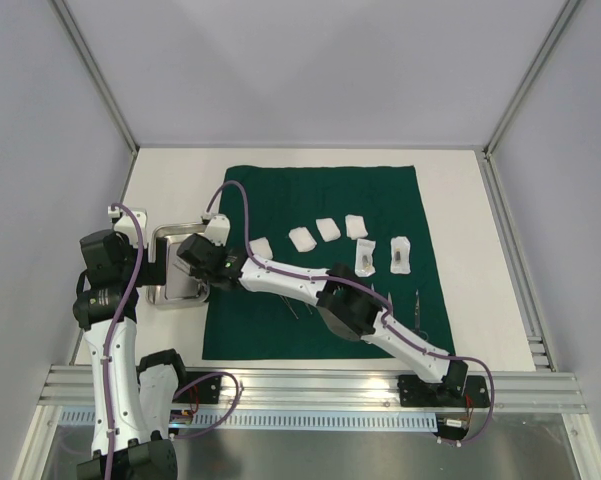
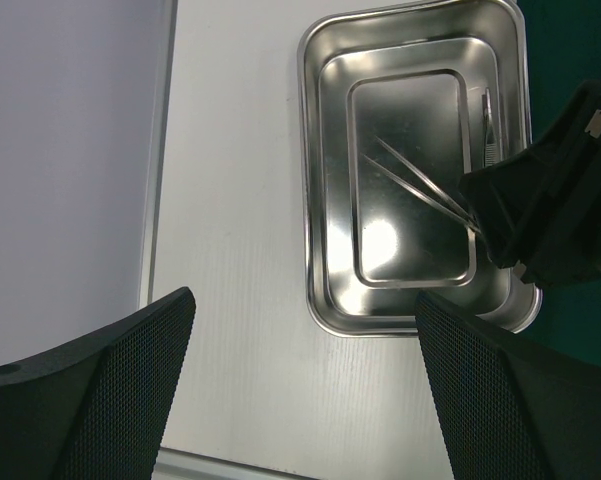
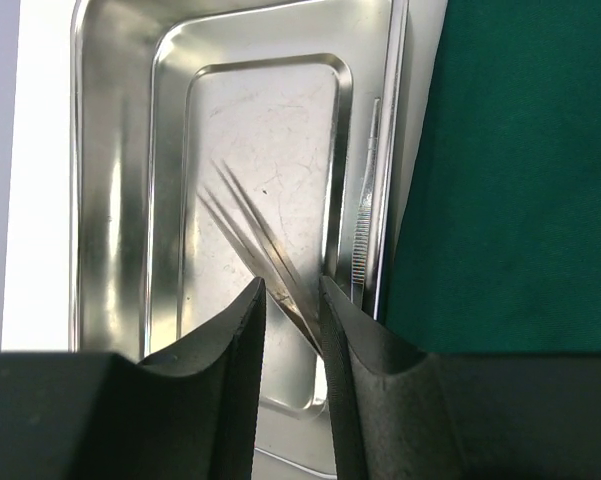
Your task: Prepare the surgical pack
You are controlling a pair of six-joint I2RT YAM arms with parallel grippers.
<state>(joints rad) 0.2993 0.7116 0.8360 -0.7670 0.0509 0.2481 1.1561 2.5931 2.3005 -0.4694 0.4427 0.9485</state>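
Reaches right gripper [image 3: 292, 292] across drape [image 3: 510, 180] into tray [image 3: 110, 200], fingers narrowly parted about forceps [image 3: 248, 222] lying inside, seemingly not pinching; hangs left gripper [image 2: 302, 300] wide beside tray; hides forceps' near end behind fingers.

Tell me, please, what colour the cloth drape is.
The drape is dark green, clearest in the top external view.

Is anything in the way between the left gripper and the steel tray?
Partly. The right gripper hangs over the right side of the tray, at the forceps. Nothing visible blocks the left gripper from its left rim.
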